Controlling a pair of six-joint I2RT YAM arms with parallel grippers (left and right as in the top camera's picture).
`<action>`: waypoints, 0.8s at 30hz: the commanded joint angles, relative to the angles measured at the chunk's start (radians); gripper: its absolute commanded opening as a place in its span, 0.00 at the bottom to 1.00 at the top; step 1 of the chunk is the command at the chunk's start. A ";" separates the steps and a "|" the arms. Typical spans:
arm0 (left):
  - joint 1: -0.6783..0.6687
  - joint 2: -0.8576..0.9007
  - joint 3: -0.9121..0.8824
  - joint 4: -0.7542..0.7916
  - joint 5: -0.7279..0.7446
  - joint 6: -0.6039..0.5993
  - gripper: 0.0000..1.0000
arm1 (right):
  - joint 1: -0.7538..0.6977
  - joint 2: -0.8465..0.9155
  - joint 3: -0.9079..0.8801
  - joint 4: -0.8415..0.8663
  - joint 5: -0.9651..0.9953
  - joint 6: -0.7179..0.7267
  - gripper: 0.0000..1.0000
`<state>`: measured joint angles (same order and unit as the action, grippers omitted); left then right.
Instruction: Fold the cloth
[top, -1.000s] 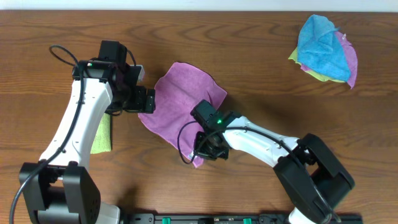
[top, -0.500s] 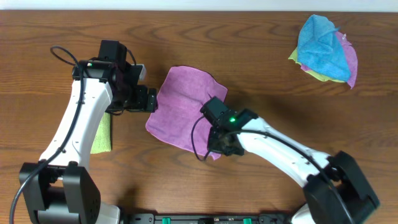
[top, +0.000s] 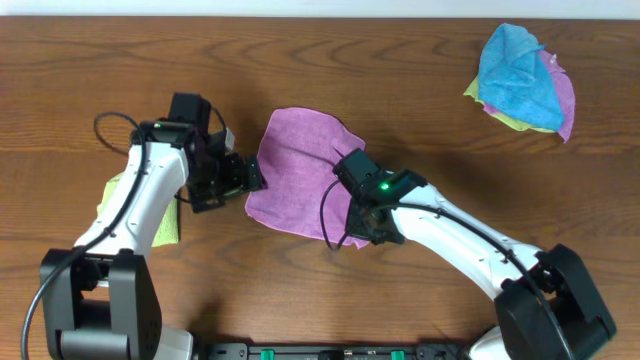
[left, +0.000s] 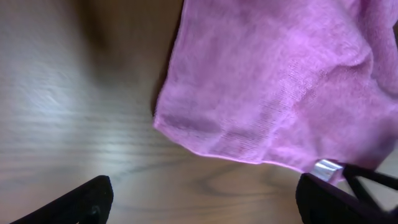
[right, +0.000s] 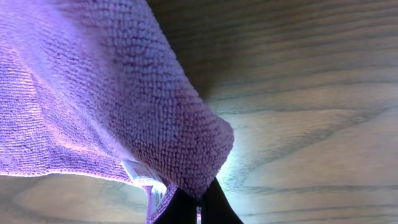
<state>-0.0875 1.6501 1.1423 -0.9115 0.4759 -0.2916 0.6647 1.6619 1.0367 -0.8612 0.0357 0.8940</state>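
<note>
1. You see the magenta cloth (top: 295, 170) lying on the wooden table (top: 400, 90), between both grippers.
2. Your right gripper (top: 368, 230) is clenched on its near corner, beside the white tag (right: 140, 174).
3. Your left gripper (top: 250, 178) is released, with jaws wide, just beside the left edge of the cloth.

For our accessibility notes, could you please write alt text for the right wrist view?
The right gripper, shut, pinches a corner of the magenta cloth beside its white tag; wooden table lies beyond.
</note>
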 joint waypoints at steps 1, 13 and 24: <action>0.003 0.013 -0.029 0.001 0.068 -0.145 0.95 | -0.008 -0.002 -0.006 -0.008 0.045 -0.013 0.01; 0.002 0.013 -0.151 0.060 0.069 -0.323 0.96 | -0.058 -0.002 -0.006 -0.020 0.070 -0.013 0.01; -0.011 0.013 -0.296 0.241 0.121 -0.414 1.00 | -0.072 -0.002 -0.006 -0.019 0.069 -0.012 0.01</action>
<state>-0.0898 1.6535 0.8650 -0.6918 0.5758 -0.6632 0.6033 1.6619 1.0367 -0.8780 0.0841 0.8875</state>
